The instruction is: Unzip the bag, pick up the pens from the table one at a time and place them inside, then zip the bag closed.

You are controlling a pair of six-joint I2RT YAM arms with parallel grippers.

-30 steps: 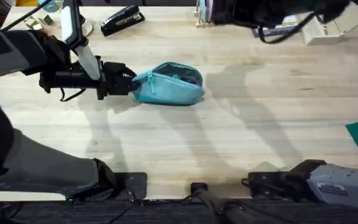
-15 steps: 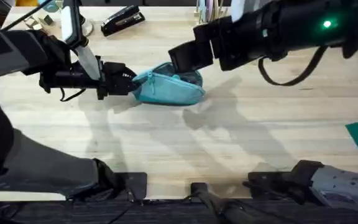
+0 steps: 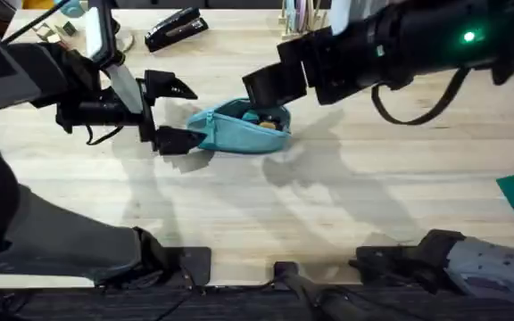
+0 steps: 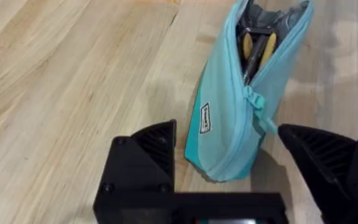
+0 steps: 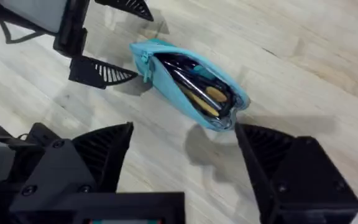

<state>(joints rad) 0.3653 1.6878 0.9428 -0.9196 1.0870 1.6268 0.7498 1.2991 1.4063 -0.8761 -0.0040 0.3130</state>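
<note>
Open left tool beside possibly unzipped bag.

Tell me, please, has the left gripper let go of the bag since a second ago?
Yes. The left gripper has opened off the bag; its arm stays level with the stapler.

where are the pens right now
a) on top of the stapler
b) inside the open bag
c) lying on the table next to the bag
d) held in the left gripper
b: the bag lies unzipped on the table, and the pens show through its open mouth, one black and one yellow-orange, while the left gripper is open and empty at the bag's end.
</note>
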